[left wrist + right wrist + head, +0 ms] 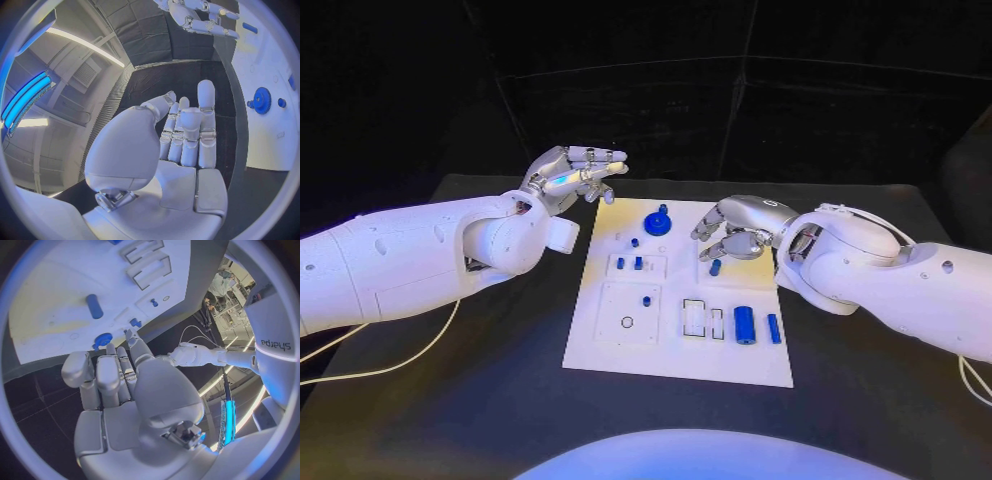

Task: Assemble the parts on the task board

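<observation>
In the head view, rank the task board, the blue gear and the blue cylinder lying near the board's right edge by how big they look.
1. Task board
2. Blue gear
3. Blue cylinder

Gear and cylinder look close in size; the gear sits farther from the camera, so their order is unsure.

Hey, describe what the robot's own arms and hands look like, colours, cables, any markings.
Both arms are smooth, rounded white shells. Each ends in a silver metallic hand, left hand and right hand, with segmented fingers and pale palm pads. Thin white cables trail from both arms. The right wrist view shows "sharpa" printed in dark letters on white casing.

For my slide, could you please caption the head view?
Both hands hover empty over the board and its blue parts.
</observation>
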You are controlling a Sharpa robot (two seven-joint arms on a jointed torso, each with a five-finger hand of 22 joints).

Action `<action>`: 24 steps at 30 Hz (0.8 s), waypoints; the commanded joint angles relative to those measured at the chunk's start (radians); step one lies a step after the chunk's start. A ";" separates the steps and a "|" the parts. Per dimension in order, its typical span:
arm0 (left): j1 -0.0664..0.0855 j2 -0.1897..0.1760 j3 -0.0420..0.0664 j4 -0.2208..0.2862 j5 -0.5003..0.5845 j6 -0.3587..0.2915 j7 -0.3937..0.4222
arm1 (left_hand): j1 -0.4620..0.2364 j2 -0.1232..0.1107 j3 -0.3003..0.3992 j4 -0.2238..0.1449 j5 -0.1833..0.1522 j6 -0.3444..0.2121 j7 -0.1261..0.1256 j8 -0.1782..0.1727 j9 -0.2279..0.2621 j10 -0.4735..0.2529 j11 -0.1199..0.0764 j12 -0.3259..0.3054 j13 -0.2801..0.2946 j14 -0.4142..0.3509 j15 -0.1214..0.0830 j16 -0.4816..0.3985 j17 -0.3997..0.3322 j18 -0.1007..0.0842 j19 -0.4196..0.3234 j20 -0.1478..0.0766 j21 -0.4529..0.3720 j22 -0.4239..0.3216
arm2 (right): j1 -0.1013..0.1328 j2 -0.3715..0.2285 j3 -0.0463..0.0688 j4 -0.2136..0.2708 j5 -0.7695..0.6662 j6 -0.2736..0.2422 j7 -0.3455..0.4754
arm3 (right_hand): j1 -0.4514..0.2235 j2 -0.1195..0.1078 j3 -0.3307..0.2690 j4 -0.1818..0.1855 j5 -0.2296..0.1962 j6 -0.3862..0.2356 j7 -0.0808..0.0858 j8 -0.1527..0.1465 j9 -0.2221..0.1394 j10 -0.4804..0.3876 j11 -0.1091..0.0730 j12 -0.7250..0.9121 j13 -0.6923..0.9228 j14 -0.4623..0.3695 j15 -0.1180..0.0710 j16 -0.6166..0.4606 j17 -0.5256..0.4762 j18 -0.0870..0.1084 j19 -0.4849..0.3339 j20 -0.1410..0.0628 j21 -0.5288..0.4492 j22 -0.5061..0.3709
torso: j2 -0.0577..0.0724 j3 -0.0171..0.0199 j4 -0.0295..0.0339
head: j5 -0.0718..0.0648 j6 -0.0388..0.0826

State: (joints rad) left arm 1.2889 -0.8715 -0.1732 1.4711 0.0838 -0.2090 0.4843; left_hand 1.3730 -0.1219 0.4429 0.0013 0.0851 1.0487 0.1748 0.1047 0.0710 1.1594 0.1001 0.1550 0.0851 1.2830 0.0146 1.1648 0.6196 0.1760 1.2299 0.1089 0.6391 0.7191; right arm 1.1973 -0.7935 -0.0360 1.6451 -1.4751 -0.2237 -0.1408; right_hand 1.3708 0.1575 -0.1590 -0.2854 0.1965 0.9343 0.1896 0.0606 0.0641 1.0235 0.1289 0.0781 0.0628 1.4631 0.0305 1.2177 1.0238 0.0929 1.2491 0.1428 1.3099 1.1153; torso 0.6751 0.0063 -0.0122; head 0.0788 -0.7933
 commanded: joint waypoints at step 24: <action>0.001 0.001 0.001 -0.002 0.001 0.020 0.001 | -0.007 -0.001 -0.005 0.001 0.002 -0.008 0.001 0.001 -0.001 -0.006 0.000 0.004 0.001 -0.006 -0.001 -0.005 -0.001 0.006 -0.005 0.002 -0.003 -0.001 | 0.010 -0.002 0.001 -0.035 -0.079 0.236 -0.081 | -0.013 -0.052 -0.027 0.046 0.004 -0.008 0.001 0.005 0.004 -0.065 0.001 0.069 0.007 -0.015 0.008 -0.053 -0.073 0.026 -0.042 0.003 -0.063 -0.079 | 0.003 0.0004 0.0004 | -0.011 0.003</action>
State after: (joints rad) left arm 1.2887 -0.8708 -0.1734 1.4696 0.0838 -0.2029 0.4815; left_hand 1.3730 -0.1218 0.4430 0.0013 0.0851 1.0487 0.1748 0.1047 0.0712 1.1594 0.1001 0.1550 0.0850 1.2830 0.0146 1.1648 0.6197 0.1760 1.2299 0.1089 0.6391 0.7193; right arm 1.2063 -0.7975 -0.0355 1.6113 -1.5276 -0.0301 -0.2028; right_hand 1.3631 0.1080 -0.1852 -0.2456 0.1955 0.9228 0.1945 0.0658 0.0679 0.9539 0.1337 0.1422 0.0683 1.4505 0.0430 1.1702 0.9526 0.1092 1.2061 0.1501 1.2516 1.0362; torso 0.6773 0.0068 -0.0105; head 0.0670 -0.7898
